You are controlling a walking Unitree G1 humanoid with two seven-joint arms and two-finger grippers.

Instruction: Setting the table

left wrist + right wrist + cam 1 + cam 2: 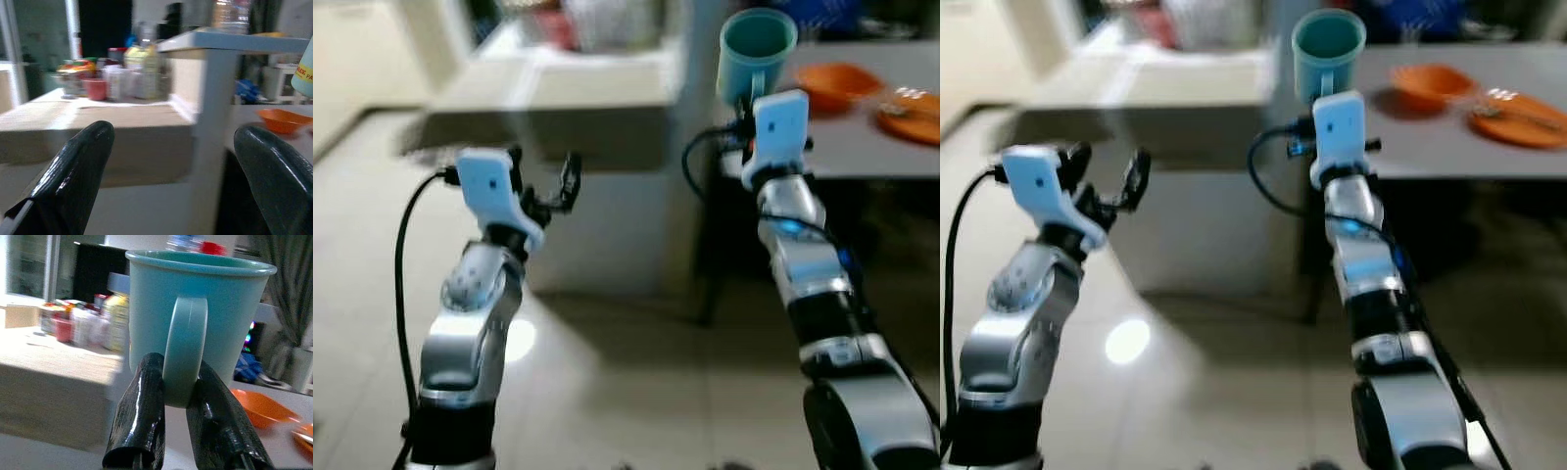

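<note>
A teal mug hangs upright over the near left corner of the grey table. My right gripper is shut on the mug's handle, one black finger on each side of it. On the table behind the mug sit an orange bowl and an orange plate with something pale lying on it. My left gripper is raised to the left, in front of a beige counter, open with nothing between its fingers.
A beige counter stands ahead on the left, carrying several jars and bottles. A white post stands between the counter and the table. Pale tiled floor lies below both arms. The frames are blurred.
</note>
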